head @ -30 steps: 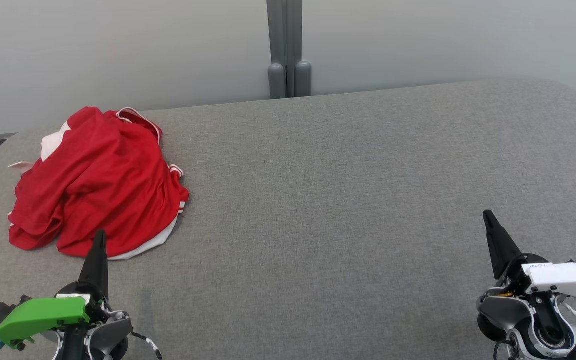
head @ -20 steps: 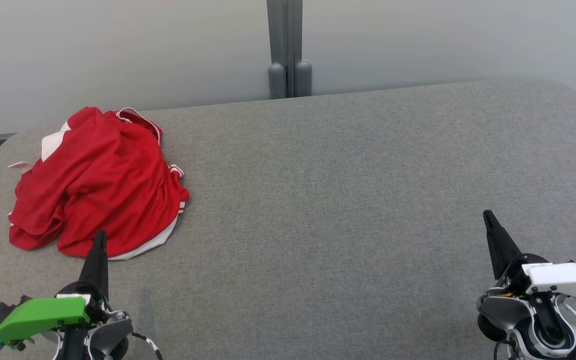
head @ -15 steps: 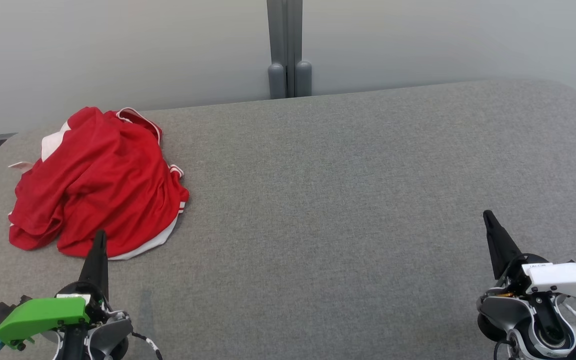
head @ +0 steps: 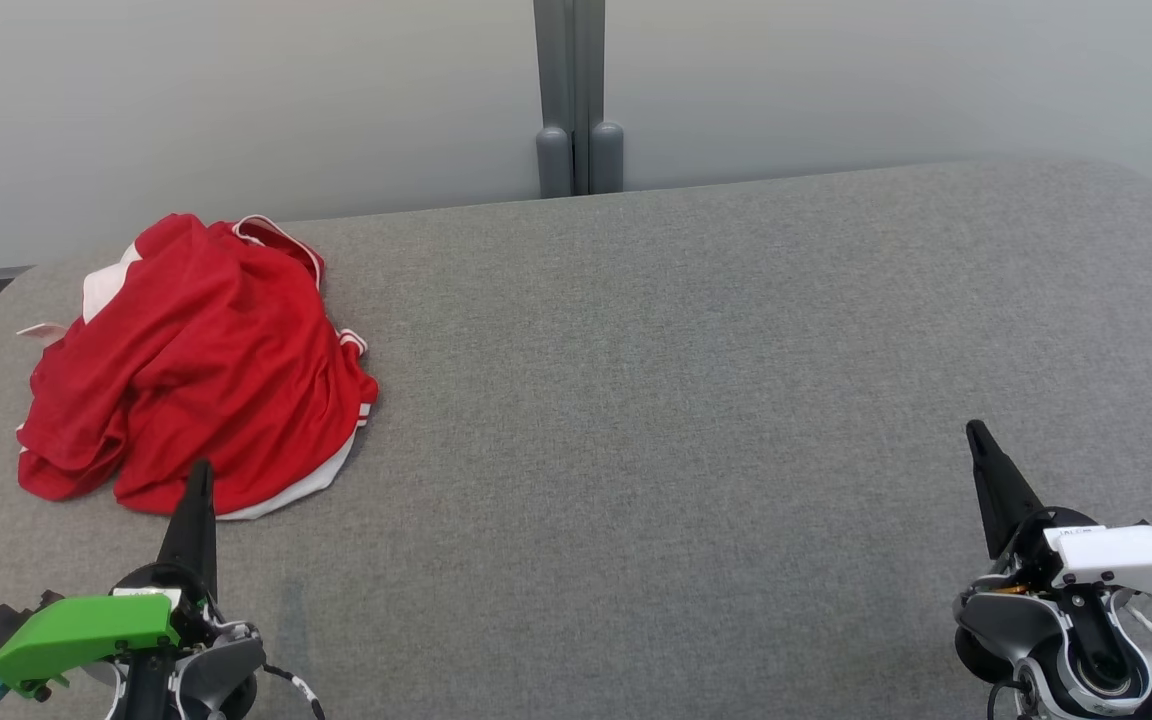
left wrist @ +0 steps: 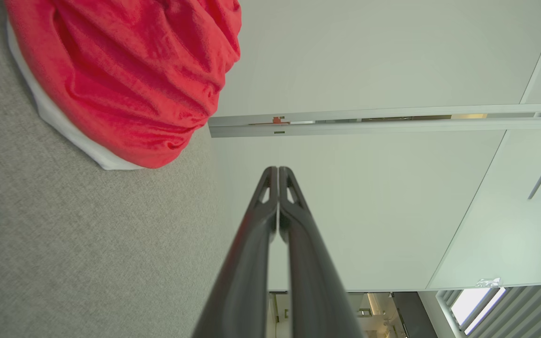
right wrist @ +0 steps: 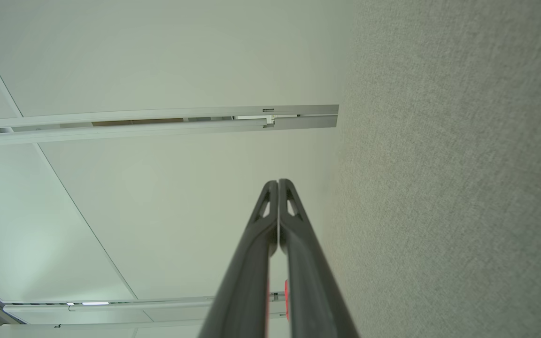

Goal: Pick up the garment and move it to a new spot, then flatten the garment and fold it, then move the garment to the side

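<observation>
A red garment (head: 191, 365) with white trim lies crumpled in a heap at the far left of the grey padded surface (head: 656, 400). In the left wrist view the garment (left wrist: 125, 75) bulges at the upper left. My left gripper (head: 200, 470) rests at the lower left, shut and empty, its tip reaching just past the garment's near hem in the head view. Its fingers meet at the tip in the left wrist view (left wrist: 278, 169). My right gripper (head: 976, 432) sits at the lower right, shut on nothing, far from the garment. The right wrist view shows its fingers pressed together (right wrist: 278, 182).
A pale wall panel (head: 236, 100) runs behind the surface, with a grey post (head: 576, 100) at its middle. The surface's corners are rounded at far left and far right. Bare grey fabric stretches from the garment to the right edge.
</observation>
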{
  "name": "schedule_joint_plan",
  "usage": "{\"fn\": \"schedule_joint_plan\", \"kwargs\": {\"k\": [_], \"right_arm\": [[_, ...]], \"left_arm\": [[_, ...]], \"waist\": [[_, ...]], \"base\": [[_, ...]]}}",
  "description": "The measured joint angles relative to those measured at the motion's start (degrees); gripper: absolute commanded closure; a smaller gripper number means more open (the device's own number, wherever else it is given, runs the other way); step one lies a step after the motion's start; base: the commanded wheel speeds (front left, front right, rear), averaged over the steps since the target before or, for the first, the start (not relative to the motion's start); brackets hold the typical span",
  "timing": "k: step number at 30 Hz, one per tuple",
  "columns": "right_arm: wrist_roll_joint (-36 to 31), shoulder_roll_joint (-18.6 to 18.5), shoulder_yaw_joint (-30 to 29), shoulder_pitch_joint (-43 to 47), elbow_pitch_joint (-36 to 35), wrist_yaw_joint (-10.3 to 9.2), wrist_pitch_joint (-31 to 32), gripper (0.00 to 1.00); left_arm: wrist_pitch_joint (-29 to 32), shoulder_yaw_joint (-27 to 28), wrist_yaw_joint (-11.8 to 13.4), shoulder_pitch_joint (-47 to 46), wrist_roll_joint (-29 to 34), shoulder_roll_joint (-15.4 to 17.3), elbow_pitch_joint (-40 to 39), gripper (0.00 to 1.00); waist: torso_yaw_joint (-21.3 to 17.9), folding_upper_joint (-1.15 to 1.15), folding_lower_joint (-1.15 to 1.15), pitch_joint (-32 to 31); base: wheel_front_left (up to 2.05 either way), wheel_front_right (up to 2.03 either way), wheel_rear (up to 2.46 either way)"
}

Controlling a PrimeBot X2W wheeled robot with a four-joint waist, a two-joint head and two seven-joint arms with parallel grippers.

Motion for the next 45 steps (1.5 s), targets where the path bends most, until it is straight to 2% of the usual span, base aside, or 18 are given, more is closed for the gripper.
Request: {"fn": "schedule_joint_plan", "kwargs": {"k": [6, 7, 15, 23, 35, 45], "right_arm": [[0.0, 0.0, 0.0, 0.0, 0.0, 0.0, 0.0, 1.0], [-0.01, 0.03, 0.0, 0.03, 0.11, 0.0, 0.0, 0.0], [-1.46, 0.46, 0.47, 1.9, 1.57, -0.01, -1.2, 0.0], [-9.78, 0.45, 1.31, 2.35, 0.16, -0.01, -3.53, 0.0], [-29.81, 0.33, 3.74, 2.91, -3.35, -0.01, -6.47, 0.0], [-41.95, 0.27, 4.76, 3.52, -4.56, -0.01, -8.64, 0.0]], "left_arm": [[0.0, 0.0, 0.0, 0.0, 0.0, 0.0, 0.0, 1.0], [0.0, 0.0, 0.01, 0.04, 0.0, -0.02, 0.09, 0.0], [-1.3, -1.18, 0.08, 1.79, 0.21, -0.45, 1.55, 0.0], [-3.6, -3.02, 0.08, 1.89, 4.75, -0.38, 1.2, 0.0], [-6.59, -5.1, 0.08, 2.71, 18.81, -0.23, 0.59, 0.0], [-8.69, -6.32, 0.08, 3.2, 32.71, 0.26, -0.32, 0.0]], "waist": [[0.0, 0.0, 0.0, 0.0], [0.0, 0.0, 0.0, 0.0], [0.02, 0.0, 0.0, 0.01], [0.13, 0.0, 0.0, 0.04], [0.36, 0.0, 0.0, 0.09], [0.39, 0.0, 0.0, 0.18]], "base": [[0.0, 0.0, 0.0], [0.0, 0.0, 0.0], [0.0, 0.0, 0.0], [0.0, 0.0, 0.0], [0.0, 0.0, 0.0], [0.0, 0.0, 0.0]]}}
